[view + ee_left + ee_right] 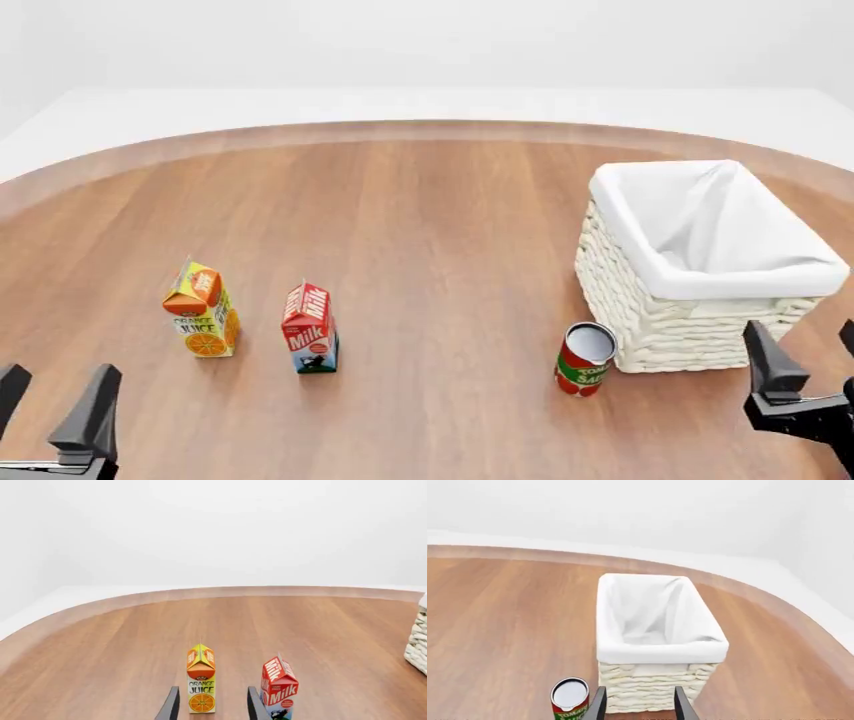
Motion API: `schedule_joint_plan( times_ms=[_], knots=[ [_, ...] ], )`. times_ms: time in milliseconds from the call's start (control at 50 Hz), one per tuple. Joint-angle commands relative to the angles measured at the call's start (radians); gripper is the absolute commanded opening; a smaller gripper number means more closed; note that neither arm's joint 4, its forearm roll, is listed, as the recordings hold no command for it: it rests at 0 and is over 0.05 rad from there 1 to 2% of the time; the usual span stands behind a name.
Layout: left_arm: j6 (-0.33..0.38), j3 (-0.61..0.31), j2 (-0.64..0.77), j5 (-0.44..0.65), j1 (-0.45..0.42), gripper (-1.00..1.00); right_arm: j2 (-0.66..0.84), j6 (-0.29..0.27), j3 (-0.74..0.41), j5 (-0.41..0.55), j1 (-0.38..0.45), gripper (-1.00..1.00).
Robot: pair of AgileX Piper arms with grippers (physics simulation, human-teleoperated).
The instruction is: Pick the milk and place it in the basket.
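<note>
Standing upright on the wooden table (pixel 441 220), the milk (pixel 310 328) sits left of centre, just beside the orange juice carton (pixel 202 309) on its left, the two apart; the basket (pixel 705 270) stands well apart on the right, its white cloth lining showing, with a small red can (pixel 585 358) upright just beside its near left corner; the left gripper (pixel 51 410) hangs low at the near left, fingers spread and holding nothing; the right gripper (pixel 814 362) sits near the basket's near right corner, fingers likewise spread around nothing.
</note>
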Motion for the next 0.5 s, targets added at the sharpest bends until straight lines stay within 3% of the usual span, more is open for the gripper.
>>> schedule_joint_plan(
  times_ms=[20,120,500],
  knots=[
    [0.0,0.0,0.0,0.0,0.0,1.0,0.164,0.002,-0.204,0.169,-0.011,1.0],
    [0.0,0.0,0.0,0.0,0.0,1.0,0.208,0.006,-0.284,0.238,0.011,1.0],
    [0.0,0.0,0.0,0.0,0.0,1.0,0.471,0.102,-0.598,0.495,0.105,1.0]
  ],
)
